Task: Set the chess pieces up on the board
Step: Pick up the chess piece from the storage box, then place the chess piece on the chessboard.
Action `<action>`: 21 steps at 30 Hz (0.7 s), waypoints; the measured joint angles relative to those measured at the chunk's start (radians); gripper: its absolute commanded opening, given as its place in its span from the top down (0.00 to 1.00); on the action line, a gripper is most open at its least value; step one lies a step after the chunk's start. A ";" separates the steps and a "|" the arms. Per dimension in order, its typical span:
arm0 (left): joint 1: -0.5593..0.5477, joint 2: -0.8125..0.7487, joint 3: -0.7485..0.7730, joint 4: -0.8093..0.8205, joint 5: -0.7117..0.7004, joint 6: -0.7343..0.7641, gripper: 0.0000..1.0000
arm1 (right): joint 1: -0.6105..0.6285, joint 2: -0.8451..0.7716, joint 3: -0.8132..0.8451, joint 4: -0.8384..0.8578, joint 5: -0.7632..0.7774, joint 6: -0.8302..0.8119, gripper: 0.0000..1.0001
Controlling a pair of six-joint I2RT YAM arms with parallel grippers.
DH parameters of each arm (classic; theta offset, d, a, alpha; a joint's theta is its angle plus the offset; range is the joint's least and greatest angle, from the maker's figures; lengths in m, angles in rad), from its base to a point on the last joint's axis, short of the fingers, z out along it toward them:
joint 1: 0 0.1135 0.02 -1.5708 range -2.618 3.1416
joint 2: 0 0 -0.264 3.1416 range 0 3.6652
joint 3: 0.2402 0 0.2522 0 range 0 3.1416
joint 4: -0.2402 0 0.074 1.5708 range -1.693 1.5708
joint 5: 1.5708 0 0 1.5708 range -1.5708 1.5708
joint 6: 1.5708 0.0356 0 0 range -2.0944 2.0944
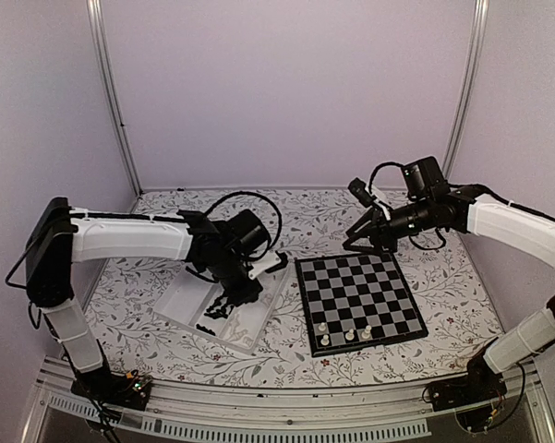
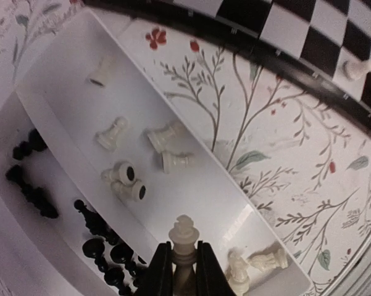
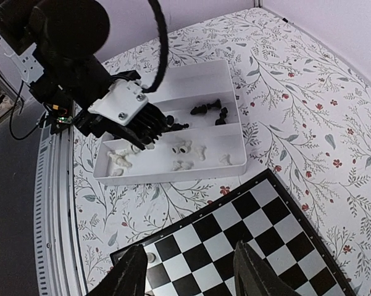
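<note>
My left gripper is shut on a white king, held just above the clear tray over its white-piece compartment. In the top view the left gripper hangs over the tray. Several white pieces lie in that compartment and black pieces in the one beside it. The chessboard lies right of the tray with three white pieces on its near row. My right gripper is open and empty above the board's far edge; its wrist view shows the board below it.
The table has a floral cloth. Pale purple walls and metal posts close the back and sides. The tray lies tilted, close to the board's left edge. A rail runs along the near edge.
</note>
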 measured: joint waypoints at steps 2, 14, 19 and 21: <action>0.000 -0.089 -0.013 0.069 0.025 -0.009 1.00 | 0.000 0.040 0.080 -0.013 -0.024 0.033 0.51; -0.043 -0.228 -0.024 0.383 0.144 -0.092 0.97 | 0.073 0.343 0.335 -0.140 -0.289 0.163 0.49; -0.052 -0.228 -0.025 0.410 0.157 -0.100 0.97 | 0.150 0.358 0.335 -0.161 -0.344 0.179 0.53; -0.056 -0.228 -0.025 0.415 0.164 -0.100 0.97 | 0.166 0.360 0.335 -0.161 -0.367 0.194 0.56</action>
